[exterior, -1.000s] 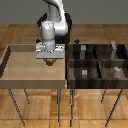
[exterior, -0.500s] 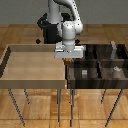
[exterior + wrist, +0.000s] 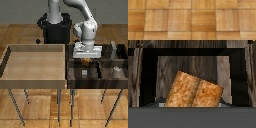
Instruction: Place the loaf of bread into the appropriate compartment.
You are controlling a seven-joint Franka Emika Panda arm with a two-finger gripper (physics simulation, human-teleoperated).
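The loaf of bread (image 3: pixel 88 59) is a small golden-brown chunk held at the tip of my gripper (image 3: pixel 87 57). The gripper is shut on it and holds it above the front part of the dark wooden compartment box (image 3: pixel 95 82), towards the box's end at the exterior view's left. In the wrist view the bread (image 3: pixel 193 91) looks like a speckled golden-brown slab. It hangs over a dark-walled compartment (image 3: pixel 148 70) with a brown floor. My fingertips just show at both sides of the bread in the wrist view.
A light wooden tray (image 3: pixel 35 62) on thin legs stands at the exterior view's left, against the compartment box. Small grey objects (image 3: pixel 84 73) (image 3: pixel 117 71) lie in two front compartments. The robot's black base (image 3: pixel 54 27) is behind.
My gripper has carried the bread from the light tray towards the exterior view's right, over the tray wall, and now holds it above the compartment box.
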